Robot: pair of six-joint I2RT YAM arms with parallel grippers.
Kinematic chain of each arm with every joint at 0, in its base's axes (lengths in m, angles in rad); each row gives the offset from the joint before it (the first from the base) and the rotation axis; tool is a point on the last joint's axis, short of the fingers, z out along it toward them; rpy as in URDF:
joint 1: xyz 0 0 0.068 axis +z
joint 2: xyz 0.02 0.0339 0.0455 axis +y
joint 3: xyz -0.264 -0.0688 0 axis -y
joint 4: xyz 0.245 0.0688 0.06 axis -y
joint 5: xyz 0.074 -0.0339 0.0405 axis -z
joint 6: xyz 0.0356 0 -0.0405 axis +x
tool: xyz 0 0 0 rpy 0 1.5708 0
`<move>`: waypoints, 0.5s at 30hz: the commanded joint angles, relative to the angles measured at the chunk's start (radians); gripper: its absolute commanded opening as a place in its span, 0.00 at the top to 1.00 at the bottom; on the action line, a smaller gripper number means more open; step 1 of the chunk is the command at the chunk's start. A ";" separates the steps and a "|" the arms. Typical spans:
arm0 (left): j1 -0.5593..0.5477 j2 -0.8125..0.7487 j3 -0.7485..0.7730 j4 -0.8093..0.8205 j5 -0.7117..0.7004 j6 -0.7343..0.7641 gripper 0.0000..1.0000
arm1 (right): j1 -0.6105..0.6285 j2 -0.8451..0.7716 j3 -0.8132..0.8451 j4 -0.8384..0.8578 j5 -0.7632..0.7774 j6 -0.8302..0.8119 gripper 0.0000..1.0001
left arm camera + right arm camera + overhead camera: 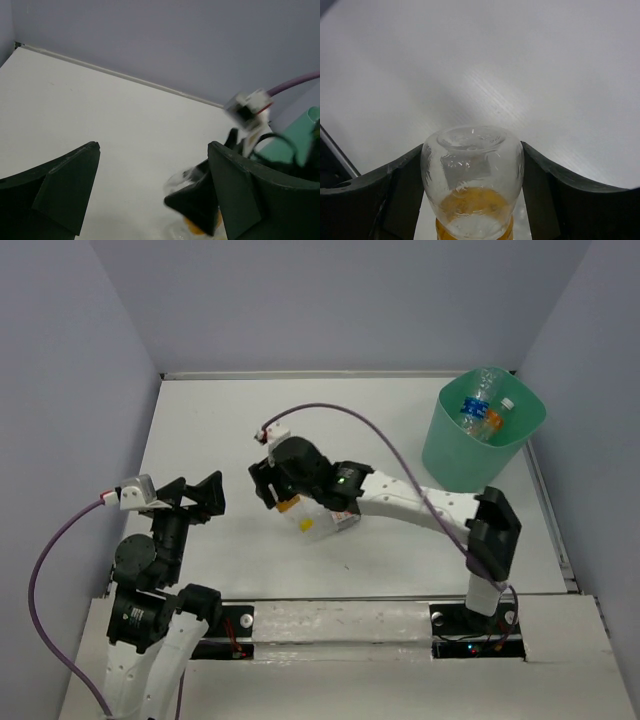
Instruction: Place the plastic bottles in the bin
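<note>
A clear plastic bottle with an orange label (472,200) lies between my right gripper's (472,150) fingers, base toward the camera, and both pads press its sides. From above, that gripper (277,490) is over the middle of the table, shut on the bottle (300,512). The left wrist view shows the same bottle (186,181), blurred. The mint-green bin (452,455) stands at the back right with two bottles (478,410) inside, one blue-labelled and one orange-labelled. My left gripper (205,495) hovers open and empty at the left, its fingers (75,175) wide apart.
Grey walls close off the table at the left, back and right. A purple cable (380,440) arcs over the right arm from its wrist. The bin's wall (300,132) shows at the right edge of the left wrist view.
</note>
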 commanded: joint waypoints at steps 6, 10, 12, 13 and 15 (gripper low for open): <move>-0.038 -0.037 0.010 0.041 0.005 0.011 0.01 | -0.517 -0.580 -0.098 0.166 0.310 -0.113 0.56; -0.046 -0.057 0.010 0.039 0.004 0.011 0.01 | -0.824 -0.645 -0.126 0.223 0.354 -0.097 0.56; -0.051 -0.063 0.010 0.039 0.002 0.012 0.01 | -0.957 -0.641 -0.136 0.250 0.381 -0.101 0.56; -0.055 -0.065 0.009 0.038 0.002 0.011 0.01 | -0.988 -0.635 -0.145 0.272 0.398 -0.110 0.56; -0.060 -0.068 0.009 0.038 0.002 0.012 0.01 | -1.055 -0.607 -0.171 0.333 0.430 -0.155 0.55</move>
